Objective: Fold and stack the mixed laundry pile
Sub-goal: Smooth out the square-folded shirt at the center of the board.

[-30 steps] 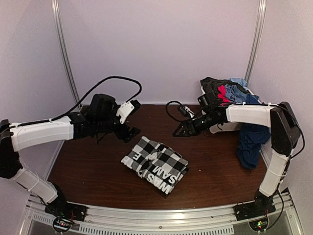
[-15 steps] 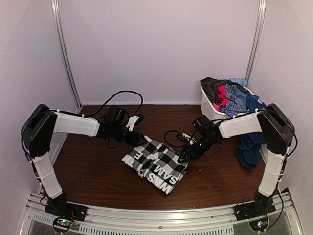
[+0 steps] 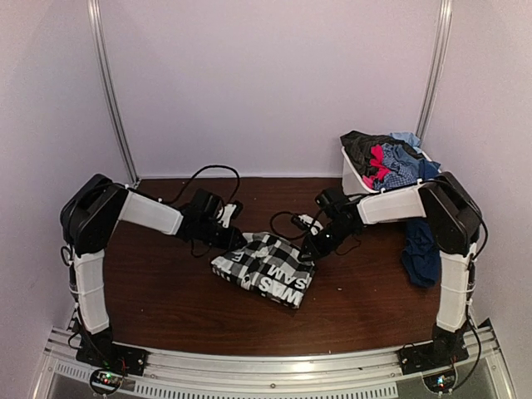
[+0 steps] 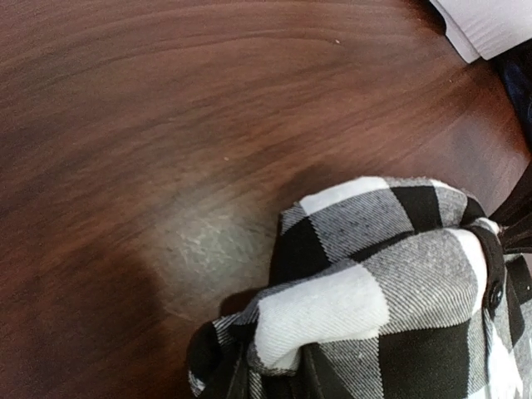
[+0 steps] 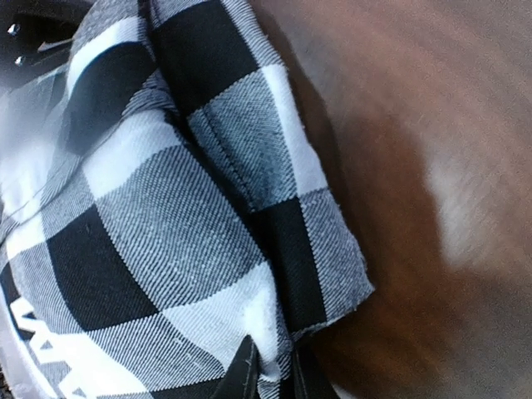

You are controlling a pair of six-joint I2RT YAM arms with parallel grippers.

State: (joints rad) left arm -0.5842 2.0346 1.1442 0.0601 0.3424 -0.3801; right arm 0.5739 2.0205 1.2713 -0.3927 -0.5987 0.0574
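Checked shirt point(image 3: 266, 270) gripped at both upper corners, frame centre.
Left fingers point(image 3: 236, 241) and right fingers point(image 3: 313, 247) clamp its cloth; long axis runs between them.

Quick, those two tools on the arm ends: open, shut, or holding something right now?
Left tool: closed, pinching a far corner of the checked shirt.
Right tool: closed, pinching the checked shirt's other far corner.
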